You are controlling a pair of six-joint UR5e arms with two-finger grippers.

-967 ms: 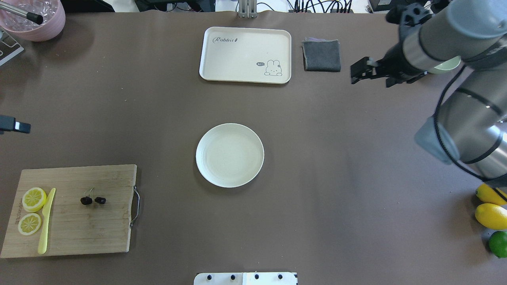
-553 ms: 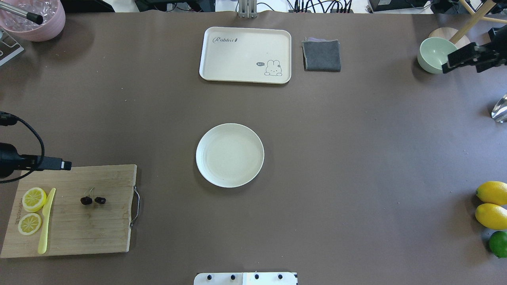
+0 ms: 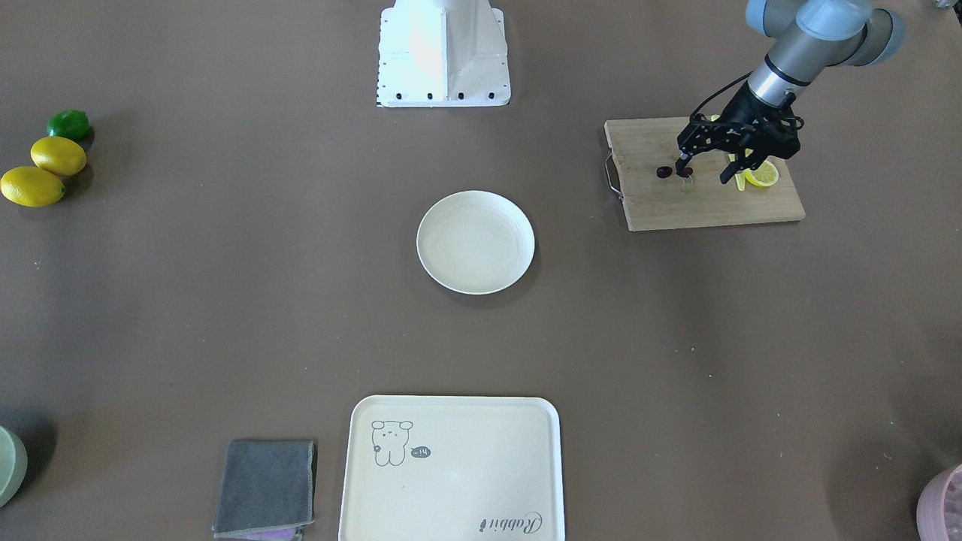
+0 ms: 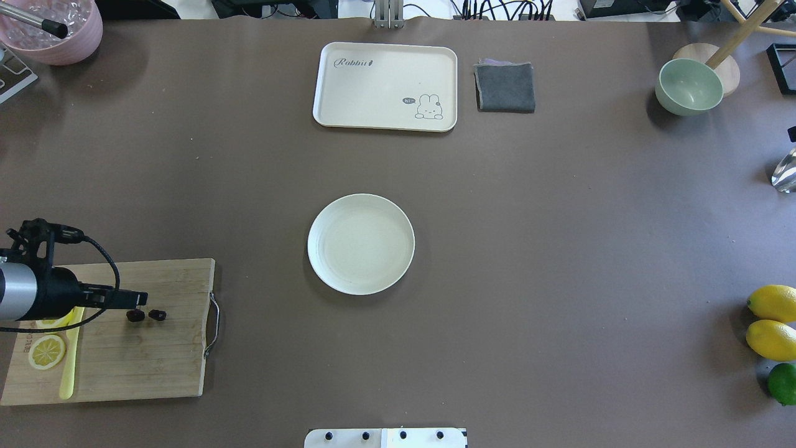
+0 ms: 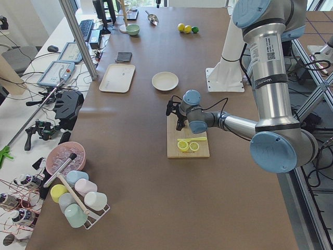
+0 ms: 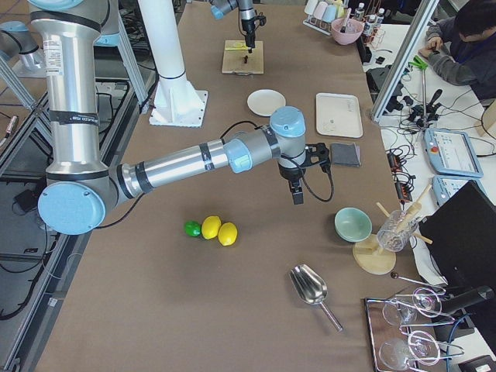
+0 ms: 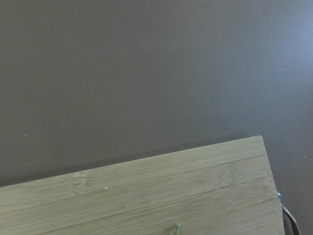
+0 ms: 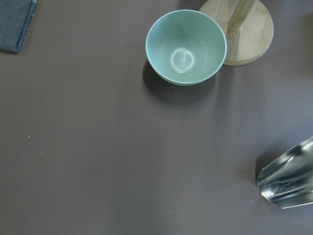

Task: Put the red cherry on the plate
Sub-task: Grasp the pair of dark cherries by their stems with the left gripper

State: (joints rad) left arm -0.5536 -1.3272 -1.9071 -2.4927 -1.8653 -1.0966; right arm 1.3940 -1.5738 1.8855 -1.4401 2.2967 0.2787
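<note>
The red cherry (image 4: 135, 315), a pair of tiny dark fruits on thin pale stems, lies on the wooden cutting board (image 4: 137, 367) at the near left. My left gripper (image 4: 142, 300) hovers just above and beside it, open. In the front-facing view its fingers straddle the board next to the cherry (image 3: 664, 172), and nothing is held in the left gripper (image 3: 703, 174). The round cream plate (image 4: 360, 244) sits bare at the table's middle. My right gripper (image 6: 297, 190) shows only in the exterior right view, near the grey cloth; I cannot tell its state.
Lemon slices (image 4: 46, 351) and a yellow knife (image 4: 68, 367) share the board. A cream tray (image 4: 385, 86) and grey cloth (image 4: 505, 87) lie at the far edge, a green bowl (image 4: 688, 86) and metal scoop (image 4: 785, 171) far right, lemons (image 4: 771, 323) near right.
My left arm has come in from the left edge over the cutting board, down to the cherry. My right arm has swung out of the overhead view to the right.
</note>
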